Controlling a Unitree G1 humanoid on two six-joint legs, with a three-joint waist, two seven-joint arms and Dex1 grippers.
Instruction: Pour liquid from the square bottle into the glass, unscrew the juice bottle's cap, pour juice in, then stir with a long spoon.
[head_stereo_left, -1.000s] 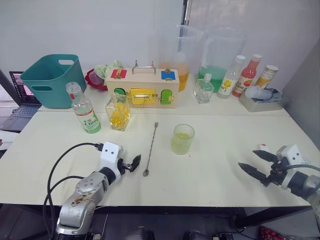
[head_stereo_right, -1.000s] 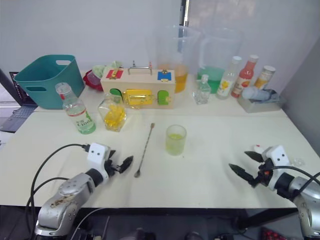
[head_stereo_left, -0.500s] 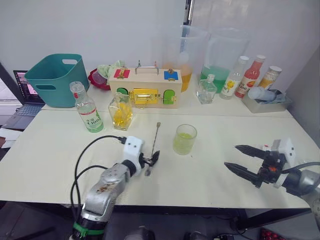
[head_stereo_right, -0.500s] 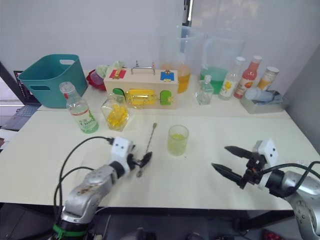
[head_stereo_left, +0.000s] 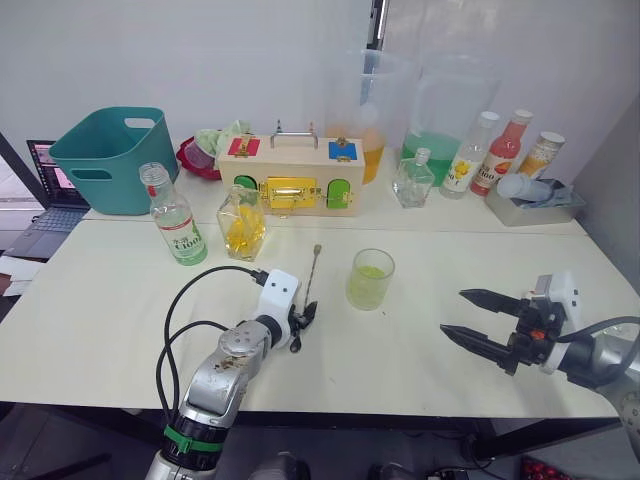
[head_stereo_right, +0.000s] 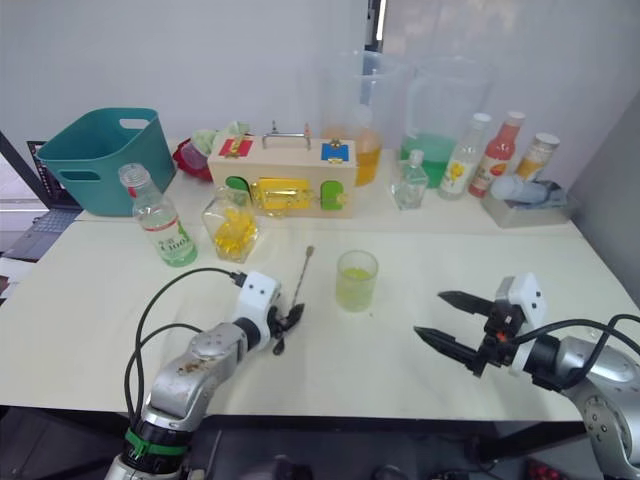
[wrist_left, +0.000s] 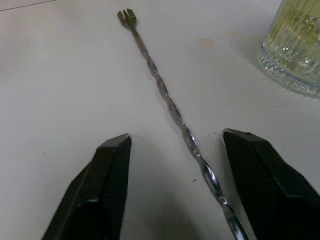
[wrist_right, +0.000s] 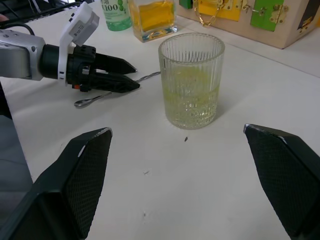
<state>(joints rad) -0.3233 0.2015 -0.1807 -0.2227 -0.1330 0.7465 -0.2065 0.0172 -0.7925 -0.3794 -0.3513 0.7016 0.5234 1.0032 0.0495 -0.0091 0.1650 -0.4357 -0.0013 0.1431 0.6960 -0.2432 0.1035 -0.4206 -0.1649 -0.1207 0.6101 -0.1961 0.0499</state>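
The glass (head_stereo_left: 368, 278) stands mid-table with a little yellow-green liquid in it. Left of it the long spoon (head_stereo_left: 306, 290) lies flat, its bowl toward the front edge. My left gripper (head_stereo_left: 303, 320) is open at table height, a finger on each side of the spoon's twisted stem (wrist_left: 170, 107) near the bowl end. My right gripper (head_stereo_left: 455, 312) is open, right of the glass and pointing at it. The square bottle (head_stereo_left: 241, 222), holding yellow liquid, and the green-labelled juice bottle (head_stereo_left: 174, 218) stand at the back left. The cap is out of view.
A wooden latch box (head_stereo_left: 290, 175) and a teal basket (head_stereo_left: 105, 155) stand behind the bottles. Two big clear pitchers (head_stereo_left: 440, 115), a small glass bottle (head_stereo_left: 410, 180), several drink bottles (head_stereo_left: 497, 150) and a grey tray (head_stereo_left: 530, 205) line the back right. A laptop (head_stereo_left: 45, 190) sits far left.
My left gripper has moved right, from beside the spoon's bowl to straddling its stem. My right gripper has moved left toward the glass.
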